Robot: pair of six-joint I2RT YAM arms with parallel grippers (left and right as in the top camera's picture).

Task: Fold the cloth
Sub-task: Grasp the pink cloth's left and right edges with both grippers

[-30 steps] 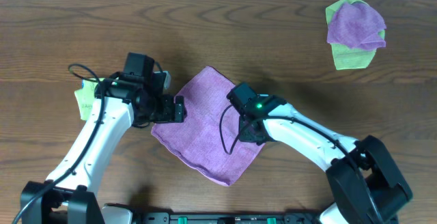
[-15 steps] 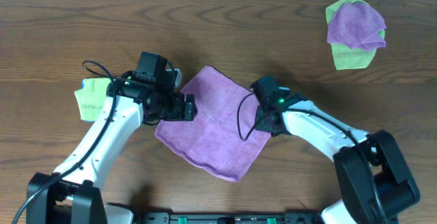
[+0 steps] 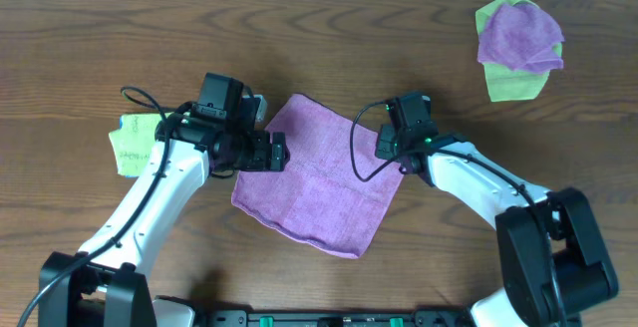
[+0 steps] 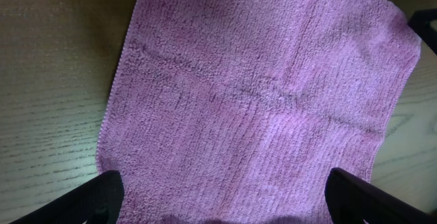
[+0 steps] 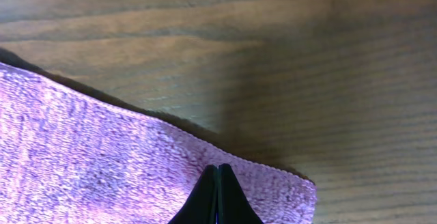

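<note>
Far left, a small yellow-green cloth [image 3: 128,148] lies on the dark wooden counter [image 3: 80,38], not in play.

Left gripper [image 3: 271,154] sits at the left edge of the purple square terry cloth [image 3: 314,182]; in the wrist view its fingers [image 4: 102,191] stand wide, holding nothing.

The cloth lies flat at centre counter. Over the last second it has slid and turned a little toward your right; its right corner now sits higher and further out. I read that as spreading, so no fold is made yet.

The cloth sits as a diamond, one corner toward the far edge; near square, no real long axis; two old creases cross at its middle.

Right gripper [image 3: 391,146] has travelled from mid-cloth to the right corner; its fingers [image 5: 217,193] are pressed together, tips just inside the hem; you cannot see fabric pinched.

Far right, a purple-over-green cloth heap [image 3: 516,43] sits well apart.
</note>
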